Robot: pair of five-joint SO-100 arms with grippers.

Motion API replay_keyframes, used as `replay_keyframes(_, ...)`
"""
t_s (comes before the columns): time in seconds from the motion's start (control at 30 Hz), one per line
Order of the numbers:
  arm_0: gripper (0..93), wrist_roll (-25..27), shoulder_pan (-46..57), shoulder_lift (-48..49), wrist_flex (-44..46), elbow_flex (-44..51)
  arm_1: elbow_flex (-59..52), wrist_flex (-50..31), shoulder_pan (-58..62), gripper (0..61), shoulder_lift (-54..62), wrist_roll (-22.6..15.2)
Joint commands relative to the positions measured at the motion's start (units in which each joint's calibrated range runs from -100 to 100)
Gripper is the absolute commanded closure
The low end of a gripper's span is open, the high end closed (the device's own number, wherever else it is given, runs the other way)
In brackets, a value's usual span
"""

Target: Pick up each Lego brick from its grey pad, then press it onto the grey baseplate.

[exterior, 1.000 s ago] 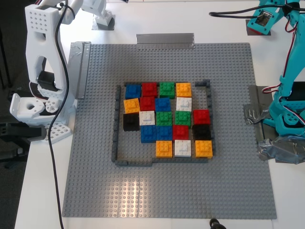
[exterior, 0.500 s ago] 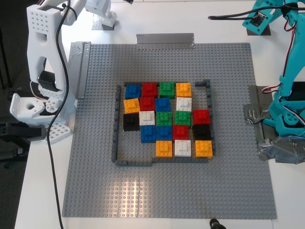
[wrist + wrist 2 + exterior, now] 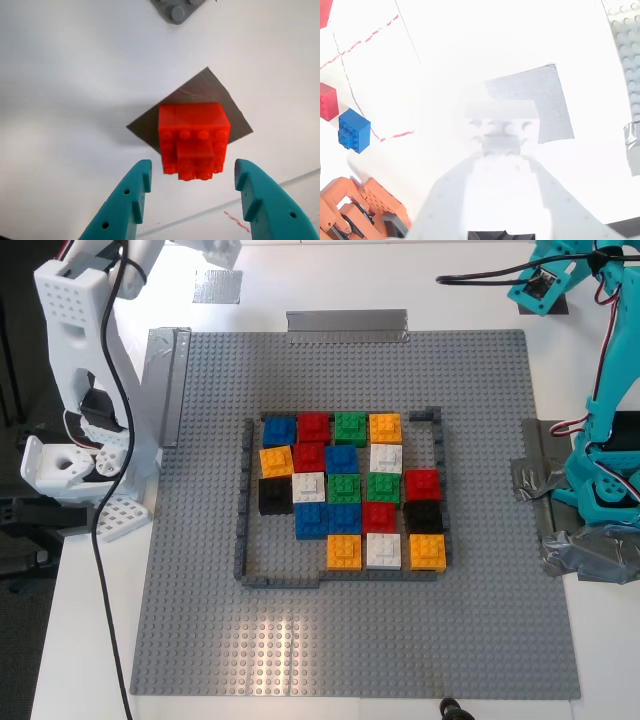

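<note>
since half a second ago the white arm at the exterior view's left has swung up and out toward the top edge, uncovering the small silvery grey pad (image 3: 216,285) on the white worktop (image 3: 90,640); the teal arm at the exterior view's right has hardly shifted.

my first gripper (image 3: 192,182) has its smooth teal plastic jaws spread wide, and the glossy red square studded lego brick (image 3: 193,140) lies straight ahead between them, touching neither jaw. it sits on the flat dark grey pad (image 3: 235,117), which is turned like a diamond to the jaws. the brick is square, so it has no long axis; its flat sides face the jaws, and a straight advance and close looks right.

my second gripper (image 3: 501,172) is washed out. its white jaws seem to pinch a white studded lego brick (image 3: 500,125) over the silvery pad, though i cannot tell for sure.

the large grey studded baseplate (image 3: 200,590) waits with its coloured bricks inside a dark grey frame (image 3: 243,500).
</note>
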State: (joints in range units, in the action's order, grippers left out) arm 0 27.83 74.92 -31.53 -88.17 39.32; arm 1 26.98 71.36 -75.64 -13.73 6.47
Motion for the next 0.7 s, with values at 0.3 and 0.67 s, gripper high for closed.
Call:
replay_keyframes(0.3, 74.2, -0.26, 0.49, 0.2, 2.09, -0.08, -17.73, 6.18, 10.17, 61.1, 24.89, 0.63)
replay_keyframes(0.67, 74.3, -0.26, 1.43, 0.46, 5.26, -3.43, -39.94, 9.84, 26.05, 61.2, 42.06, -0.44)
